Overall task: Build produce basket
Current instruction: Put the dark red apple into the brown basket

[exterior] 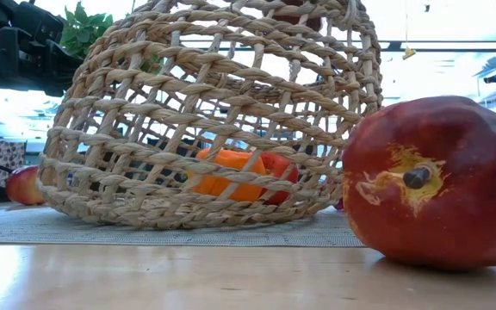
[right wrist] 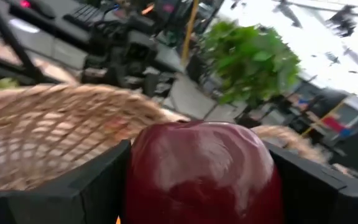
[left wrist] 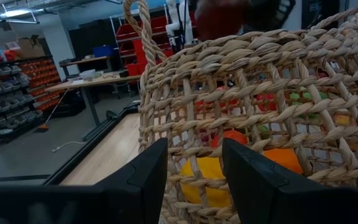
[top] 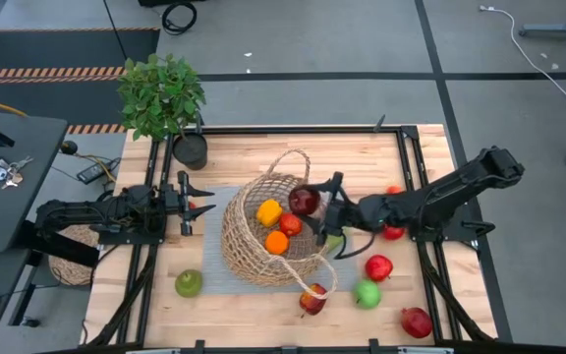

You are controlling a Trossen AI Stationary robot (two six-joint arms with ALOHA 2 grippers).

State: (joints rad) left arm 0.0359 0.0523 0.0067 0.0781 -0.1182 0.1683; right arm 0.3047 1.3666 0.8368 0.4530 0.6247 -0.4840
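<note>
Now, your right hand (top: 314, 205): it grips a dark red apple (top: 304, 201) over the rim of the basket (top: 249, 246).
Your left hand (top: 202, 201): open, just beside the basket.
Basket: upright on the worktop (top: 421, 147), holding a yellow pepper (top: 269, 211) and an orange (top: 277, 242).

The basket (top: 263, 241) fills the table's middle, its open mouth facing up. The right gripper (top: 324, 208), clamped on a dark red apple (top: 304, 201), blocks that mouth from above. Loose fruit clutters the near right; a green apple (top: 189, 283) sits near left. The potted plant (top: 165, 98) crowds the far left corner.
</note>
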